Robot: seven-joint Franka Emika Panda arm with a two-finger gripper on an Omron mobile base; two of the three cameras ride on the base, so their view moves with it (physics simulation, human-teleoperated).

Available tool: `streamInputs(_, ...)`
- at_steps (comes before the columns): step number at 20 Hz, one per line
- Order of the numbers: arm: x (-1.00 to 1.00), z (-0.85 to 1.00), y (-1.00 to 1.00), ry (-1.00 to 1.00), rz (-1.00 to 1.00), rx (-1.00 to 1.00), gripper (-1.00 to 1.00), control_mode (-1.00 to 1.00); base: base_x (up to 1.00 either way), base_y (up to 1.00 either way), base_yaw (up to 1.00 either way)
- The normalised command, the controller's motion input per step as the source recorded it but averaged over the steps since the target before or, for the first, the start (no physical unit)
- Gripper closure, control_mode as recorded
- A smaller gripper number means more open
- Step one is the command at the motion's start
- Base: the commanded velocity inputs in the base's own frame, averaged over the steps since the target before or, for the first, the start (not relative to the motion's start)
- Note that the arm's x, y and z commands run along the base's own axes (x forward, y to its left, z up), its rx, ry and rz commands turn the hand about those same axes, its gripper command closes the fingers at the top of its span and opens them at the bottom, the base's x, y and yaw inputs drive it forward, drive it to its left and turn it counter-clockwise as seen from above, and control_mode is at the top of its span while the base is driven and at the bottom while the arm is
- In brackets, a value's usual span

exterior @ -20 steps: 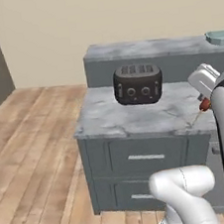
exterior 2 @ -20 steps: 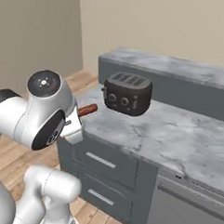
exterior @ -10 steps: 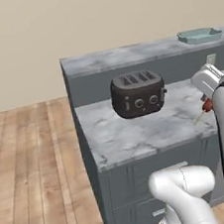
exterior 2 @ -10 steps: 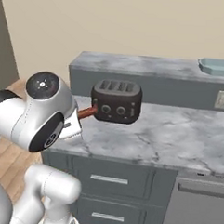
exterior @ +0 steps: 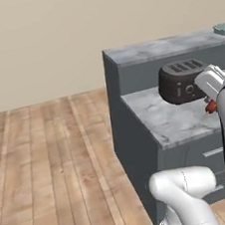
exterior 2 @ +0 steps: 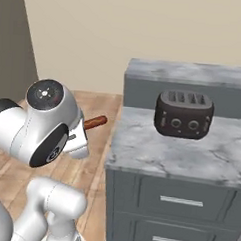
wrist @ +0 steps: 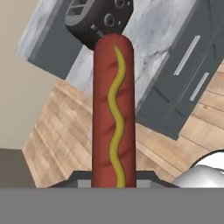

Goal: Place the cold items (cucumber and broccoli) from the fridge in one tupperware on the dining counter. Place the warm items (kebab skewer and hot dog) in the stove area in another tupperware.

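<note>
Right now, biggest first: beige wall behind, wood plank floor (exterior: 46, 168) on the open side of the kitchen. Grey cabinet block with a marble-look counter (exterior 2: 176, 153) sits ahead of the base; it ends at a corner, floor beyond. Behind the lower surface a raised counter ledge (exterior 2: 195, 74) steps up, same grey marble top. Two drawers (exterior 2: 181, 200) with slim metal handles show on the cabinet front, stacked one over the other.

Black four-slot toaster (exterior 2: 184, 115) stands upright on the lower counter, near the raised ledge, knobs facing the robot. A teal tupperware edge (exterior: 222, 28) sits on the ledge at the far right of the left base view, mostly cut off.

Arm is folded up close to the base, off the counter, over the floor side in the right base view.

Gripper (wrist: 113, 180) is clamped on the hot dog (wrist: 113, 109), holding it by one end; fingertips barely visible at the bottom of the hand view on either side of the sausage. Hot dog sticks straight out along the gripper axis, mustard squiggle facing the camera. Its free end (exterior 2: 95, 122) points toward the counter corner, airborne, touching nothing. In the hand view its tip overlaps the toaster, but the base views show them well apart.
</note>
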Motion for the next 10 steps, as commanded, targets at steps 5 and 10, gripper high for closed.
streamInputs(5, 0.0, 0.0, 0.0, 0.0, 0.0, 0.0, 1.0, 1.0, 0.34, 1.0, -0.23)
streamInputs(10, 0.0, 0.0, 0.0, 0.0, 0.0, 0.0, 1.0, 1.0, 0.56, 1.0, -0.37)
